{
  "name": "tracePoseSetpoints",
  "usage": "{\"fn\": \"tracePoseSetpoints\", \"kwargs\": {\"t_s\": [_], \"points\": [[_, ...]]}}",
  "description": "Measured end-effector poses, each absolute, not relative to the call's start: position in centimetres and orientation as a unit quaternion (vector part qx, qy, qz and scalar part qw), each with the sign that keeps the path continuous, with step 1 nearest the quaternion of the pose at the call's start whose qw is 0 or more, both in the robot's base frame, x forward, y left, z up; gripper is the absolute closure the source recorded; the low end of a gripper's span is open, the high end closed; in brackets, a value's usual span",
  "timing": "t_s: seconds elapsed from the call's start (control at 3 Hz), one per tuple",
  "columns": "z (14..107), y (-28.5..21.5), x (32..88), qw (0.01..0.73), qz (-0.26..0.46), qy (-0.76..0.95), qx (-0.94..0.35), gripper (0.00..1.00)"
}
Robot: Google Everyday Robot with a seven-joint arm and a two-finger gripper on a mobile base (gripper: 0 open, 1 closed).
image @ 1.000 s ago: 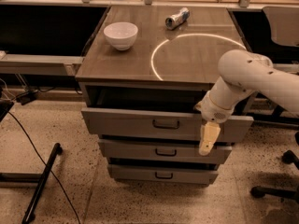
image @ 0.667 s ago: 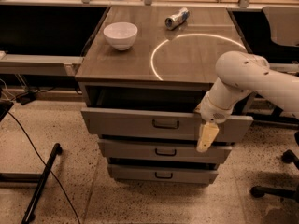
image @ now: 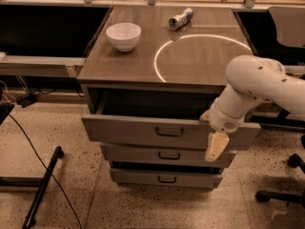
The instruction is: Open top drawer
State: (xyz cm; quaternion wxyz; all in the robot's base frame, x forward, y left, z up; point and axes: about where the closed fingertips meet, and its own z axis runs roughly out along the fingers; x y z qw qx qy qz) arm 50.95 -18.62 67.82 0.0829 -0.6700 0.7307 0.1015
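Note:
The top drawer (image: 128,131) is the widest grey front of three and stands pulled out from the cabinet, with its dark interior showing behind it. Its small dark loop handle (image: 169,131) is centred on the front. My gripper (image: 214,149) hangs from the white arm (image: 252,82) at the right. It points down in front of the drawer's right end, right of the handle and apart from it.
Two narrower drawers, middle (image: 138,153) and bottom (image: 138,176), sit below, shut. A white bowl (image: 123,36) and a lying can (image: 181,18) are on the cabinet top (image: 200,61). A chair base (image: 281,194) stands at the right; a black stand leg (image: 43,187) lies at the left.
The gripper has shifted slightly in front of the drawer's right end. The top drawer is pulled out a little further than before.

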Motion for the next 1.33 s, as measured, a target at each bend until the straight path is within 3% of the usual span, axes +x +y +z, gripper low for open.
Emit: {"fn": "tracePoseSetpoints", "kwargs": {"t_s": [0.67,1.33], "points": [[70.8,-19.7,45.0,0.091,0.105,0.72,-0.68,0.19],[77.0,-17.4,44.7,0.133,0.092,0.686,-0.709,0.32]]}}
